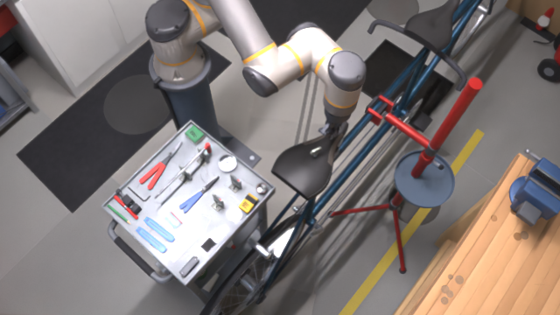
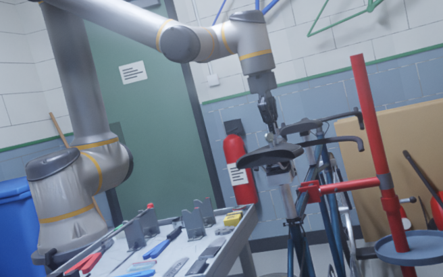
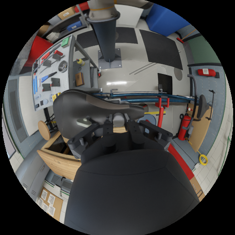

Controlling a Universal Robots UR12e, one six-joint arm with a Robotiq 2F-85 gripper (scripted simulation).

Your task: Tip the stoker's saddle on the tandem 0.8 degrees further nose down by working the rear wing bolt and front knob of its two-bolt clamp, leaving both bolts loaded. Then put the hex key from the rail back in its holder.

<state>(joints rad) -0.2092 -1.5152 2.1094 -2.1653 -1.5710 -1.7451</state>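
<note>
My gripper (image 3: 118, 120) stands over the nose end of the stoker's saddle (image 1: 306, 164), closed on the grey front knob (image 3: 118, 119) of the clamp. In the wrist camera the fingers sit on either side of the knob. The pale rear wing bolt (image 3: 84, 122) lies further back on the black saddle (image 3: 90, 106). From the second side camera the gripper (image 2: 270, 130) points straight down at the saddle (image 2: 270, 155). The saddle sits on the blue tandem frame (image 1: 350, 175). I cannot pick out the hex key on the rail.
Behind the bike stand a tiled wall and a red fire extinguisher (image 2: 238, 169). A red repair stand (image 1: 428, 144) clamps the frame. A tool cart (image 1: 188, 201) with pliers, levers and holders sits left of the saddle. A wooden bench with a blue vise (image 1: 533, 188) is at right.
</note>
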